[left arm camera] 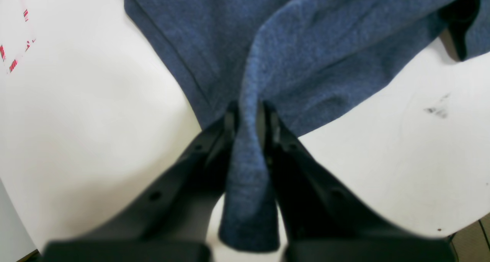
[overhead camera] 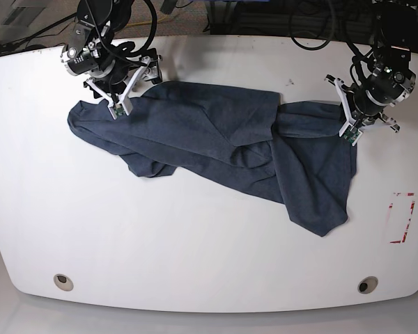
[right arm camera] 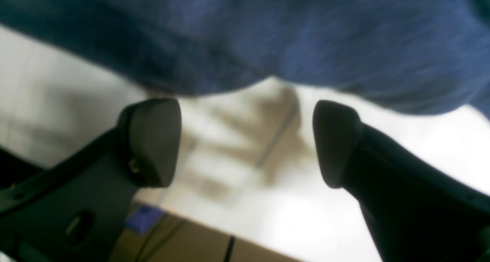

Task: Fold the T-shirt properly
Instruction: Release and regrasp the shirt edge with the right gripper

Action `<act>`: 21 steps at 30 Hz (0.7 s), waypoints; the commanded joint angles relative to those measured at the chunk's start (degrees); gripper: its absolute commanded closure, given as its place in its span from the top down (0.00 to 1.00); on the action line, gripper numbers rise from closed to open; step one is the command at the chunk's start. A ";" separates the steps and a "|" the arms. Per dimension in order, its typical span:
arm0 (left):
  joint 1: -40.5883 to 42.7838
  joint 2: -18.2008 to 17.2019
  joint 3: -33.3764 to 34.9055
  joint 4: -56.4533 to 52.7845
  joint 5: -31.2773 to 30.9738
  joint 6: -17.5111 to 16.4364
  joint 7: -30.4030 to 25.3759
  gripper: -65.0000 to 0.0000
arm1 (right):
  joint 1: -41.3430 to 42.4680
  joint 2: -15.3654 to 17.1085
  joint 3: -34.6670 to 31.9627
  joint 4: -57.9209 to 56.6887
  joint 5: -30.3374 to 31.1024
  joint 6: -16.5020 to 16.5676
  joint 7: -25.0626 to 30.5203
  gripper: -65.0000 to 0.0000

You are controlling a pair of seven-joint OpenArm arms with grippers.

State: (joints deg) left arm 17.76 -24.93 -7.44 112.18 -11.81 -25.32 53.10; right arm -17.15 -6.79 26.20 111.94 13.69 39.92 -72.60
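A dark navy T-shirt (overhead camera: 216, 142) lies rumpled and partly doubled over across the white worktop (overhead camera: 160, 243), bulk from nine o'clock to four o'clock. The left claw (left arm camera: 248, 111) pinches a ridge of its fabric at the three o'clock edge. The right claw (right arm camera: 247, 139) hovers spread wide, holding nothing, at the shirt's ten o'clock edge. Judgement: the right claw should take a matching edge first, so both can pull the cloth flat before folding.
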 commanded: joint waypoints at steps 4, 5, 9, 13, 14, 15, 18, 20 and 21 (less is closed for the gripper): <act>-0.48 -0.61 -0.34 0.92 -0.10 0.40 -0.75 0.00 | -0.30 0.24 -2.68 0.72 0.15 0.08 0.55 0.76; -0.48 -0.61 -0.34 0.92 -0.10 0.40 -0.75 0.00 | 0.05 0.24 -3.56 0.63 0.15 0.08 0.64 0.76; -0.48 -0.61 -0.34 0.92 -0.10 0.40 -0.75 0.00 | 1.45 0.24 -5.32 -2.53 0.59 0.08 0.47 0.76; -0.48 -0.61 -0.34 0.92 -0.10 0.40 -0.75 0.00 | 3.56 0.24 -5.49 -7.02 0.68 0.08 0.55 0.76; -0.48 -0.61 -0.34 0.92 -0.10 0.40 -0.75 0.00 | 4.00 0.24 -5.49 -7.63 0.68 0.08 0.64 0.76; -0.48 -0.61 -0.43 0.92 -0.10 0.40 -0.75 0.00 | 4.36 0.24 -5.49 -8.25 0.68 0.08 0.82 0.76; -0.48 -0.61 -0.43 0.92 -0.10 0.40 -0.75 0.00 | 4.62 0.24 -5.76 -8.34 0.50 0.08 2.22 0.76; -0.48 -0.61 -0.43 0.92 -0.10 0.40 -0.75 0.00 | 4.62 0.15 -6.99 -8.60 0.06 0.08 3.54 0.76; -0.48 -0.61 -0.43 0.92 -0.10 0.40 -0.75 0.00 | 4.53 0.15 -7.51 -9.13 0.06 0.08 3.81 0.76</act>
State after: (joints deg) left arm 17.76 -24.82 -7.46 112.18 -11.81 -25.34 53.10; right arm -12.53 -6.55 19.66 103.46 14.72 40.27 -67.68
